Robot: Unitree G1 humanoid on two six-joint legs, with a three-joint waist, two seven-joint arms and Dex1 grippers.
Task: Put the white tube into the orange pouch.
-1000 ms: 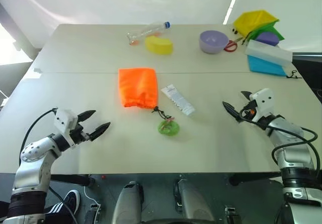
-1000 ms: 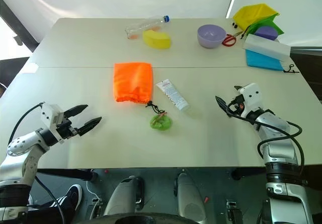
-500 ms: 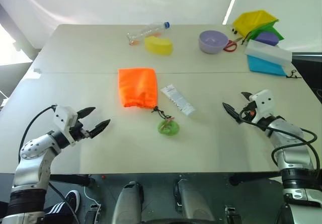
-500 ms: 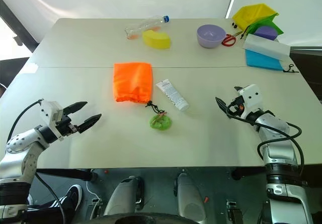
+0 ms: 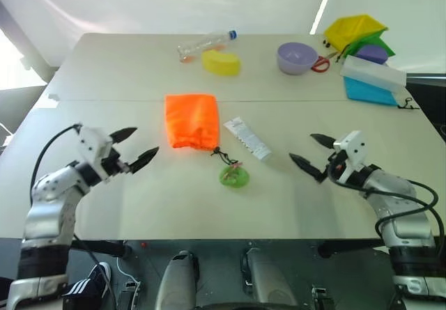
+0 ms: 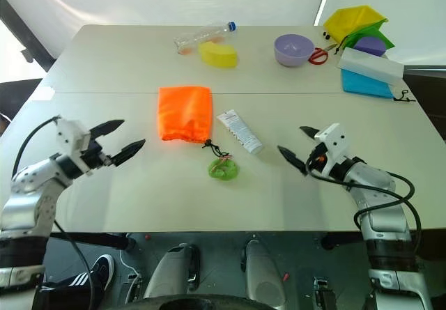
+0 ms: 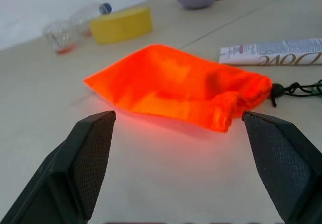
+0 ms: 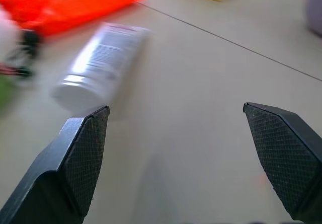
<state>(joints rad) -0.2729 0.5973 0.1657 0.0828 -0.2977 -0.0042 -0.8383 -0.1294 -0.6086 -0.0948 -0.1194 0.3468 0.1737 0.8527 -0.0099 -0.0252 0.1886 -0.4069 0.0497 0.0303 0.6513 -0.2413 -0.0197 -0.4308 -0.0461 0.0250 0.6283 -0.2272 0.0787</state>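
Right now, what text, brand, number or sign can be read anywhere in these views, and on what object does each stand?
"Dove": in large grey letters on the white tube, seen upside down in the left wrist view.
Small print beside that brand on the tube: too small to read.
Print on the tube in the right wrist view: blurred, unreadable.
Clear bottle, light blue box: no readable label.

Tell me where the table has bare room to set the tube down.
Bare: the wide front strip of the table between left gripper and right gripper, and the left side beyond the orange pouch. Crowded: the far right corner around the purple bowl.
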